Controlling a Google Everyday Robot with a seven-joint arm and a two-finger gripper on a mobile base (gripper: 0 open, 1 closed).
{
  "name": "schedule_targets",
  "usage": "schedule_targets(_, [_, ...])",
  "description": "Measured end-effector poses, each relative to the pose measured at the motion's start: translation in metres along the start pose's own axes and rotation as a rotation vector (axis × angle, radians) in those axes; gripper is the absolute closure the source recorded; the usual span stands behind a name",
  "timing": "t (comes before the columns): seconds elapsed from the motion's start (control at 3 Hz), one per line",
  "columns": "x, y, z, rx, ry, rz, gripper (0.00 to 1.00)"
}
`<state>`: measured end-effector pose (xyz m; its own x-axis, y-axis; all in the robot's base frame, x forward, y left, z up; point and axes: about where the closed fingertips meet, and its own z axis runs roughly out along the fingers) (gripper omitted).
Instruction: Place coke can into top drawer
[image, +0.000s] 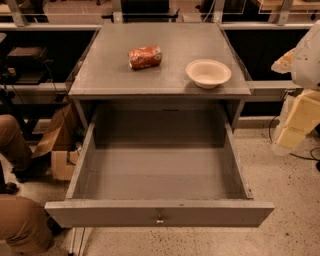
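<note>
Camera view: one coke can (145, 57), one bowl (208, 73), one drawer (160, 175), jaws at right

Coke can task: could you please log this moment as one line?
coke can: lying on cabinet top | top drawer: open, empty | end effector: right edge, away from can

Coke can (145, 57) on cabinet top (165, 42), left of bowl (208, 73); top drawer (125, 214) open below; claw (296, 124) far right.

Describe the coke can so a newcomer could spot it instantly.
On the flat top of the grey metal cabinet, above the pulled-out wide grey top drawer, the small coke can lies on its side, left of centre. The pale gripper is off the cabinet's right. Unlike the cream round bowl nearby, it is red-orange and dented.
</note>
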<state>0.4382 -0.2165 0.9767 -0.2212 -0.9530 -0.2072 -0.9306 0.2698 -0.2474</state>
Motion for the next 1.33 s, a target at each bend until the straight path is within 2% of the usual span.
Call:
schedule_targets(0.33, [0.000,0.000,0.000,0.000,0.000,0.000,0.00])
schedule_targets(0.67, [-0.015,-0.014,-0.003,0.029,-0.026,0.028,0.00])
schedule_targets(1.0, [-0.064,-0.043,-0.008,0.079,-0.128,0.093,0.00])
schedule_targets(1.33, [-0.120,-0.067,-0.006,0.078,-0.264,0.166,0.00])
